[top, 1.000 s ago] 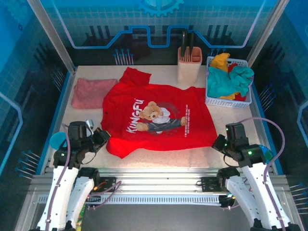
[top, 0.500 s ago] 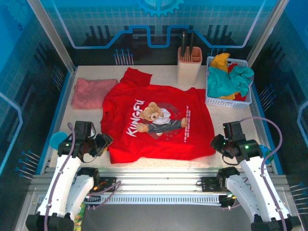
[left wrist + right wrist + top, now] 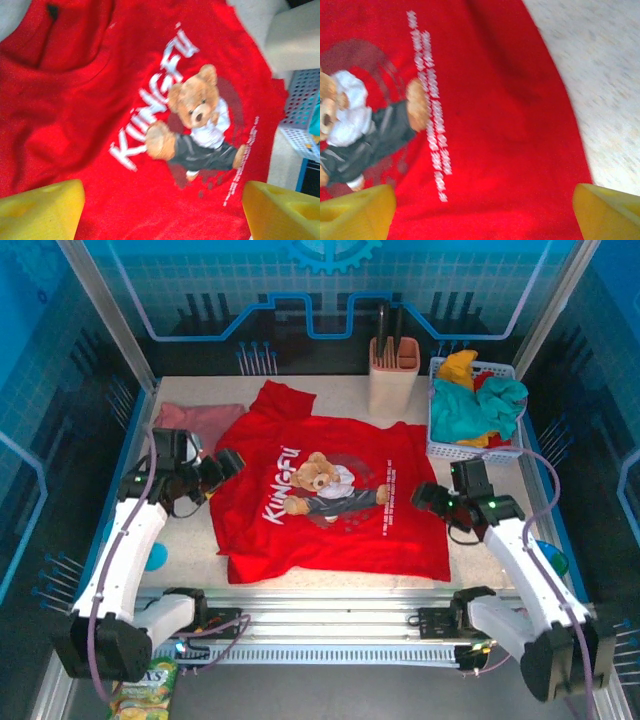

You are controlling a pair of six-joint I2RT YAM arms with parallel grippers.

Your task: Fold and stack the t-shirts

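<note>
Two spread, empty grippers: left gripper [image 3: 218,468] above the red t-shirt [image 3: 330,525] at its collar edge, right gripper [image 3: 428,498] above its hem.

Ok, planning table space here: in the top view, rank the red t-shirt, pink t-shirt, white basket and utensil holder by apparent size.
1. red t-shirt, clearly largest.
2. white basket.
3. pink t-shirt; the left arm hides part of the shirt.
4. utensil holder, smallest.
</note>
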